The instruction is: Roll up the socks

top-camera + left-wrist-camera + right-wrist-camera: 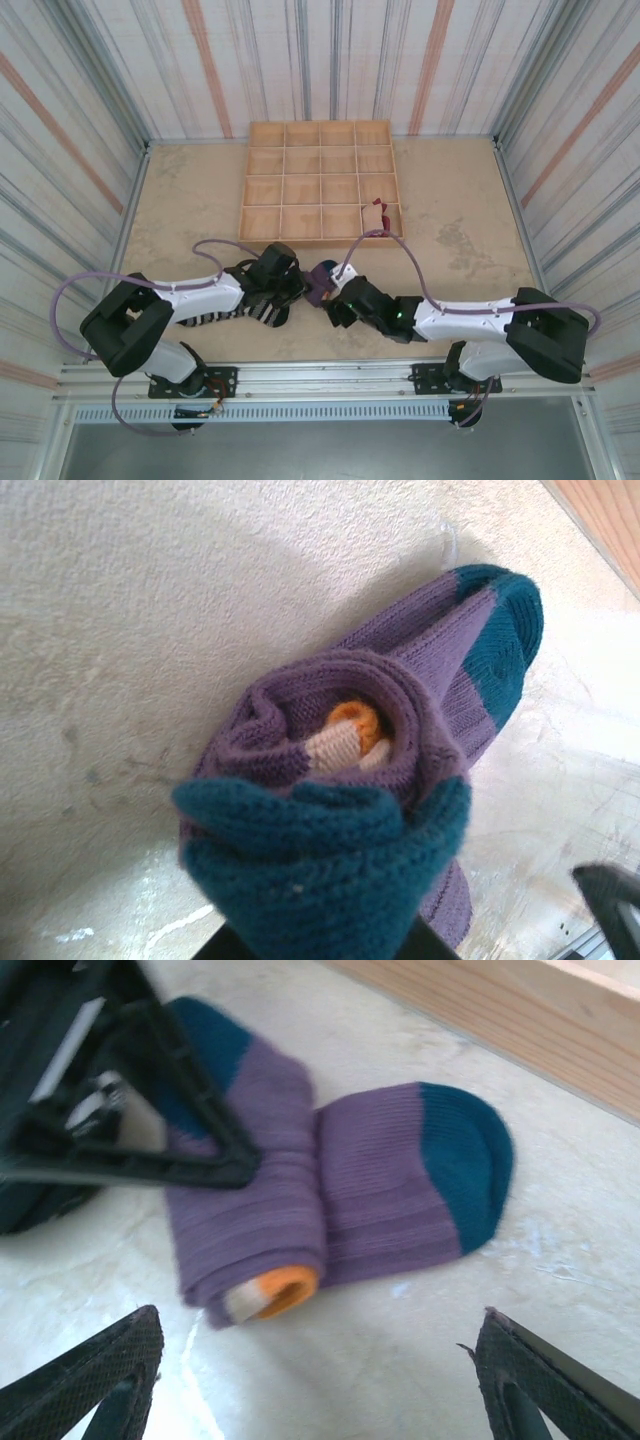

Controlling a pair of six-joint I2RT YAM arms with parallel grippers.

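- The purple sock (330, 1190) is lying on the table (450, 200) between both grippers, half rolled, its teal toe trailing flat sideways.
- The left gripper (278, 272) is seemingly pinching the roll's teal end (fabric is hiding its fingertips).
- The right gripper (320, 1340) is hanging wide open, holding nothing, facing the roll's orange end.
- The left arm is covering part of the striped sock (262, 312).

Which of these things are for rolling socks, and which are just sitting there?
For the job:
purple sock, partly rolled
black-and-white striped sock
tan and red sock, in a tray compartment

Just lying about:
wooden tray, apart from holding that sock
table
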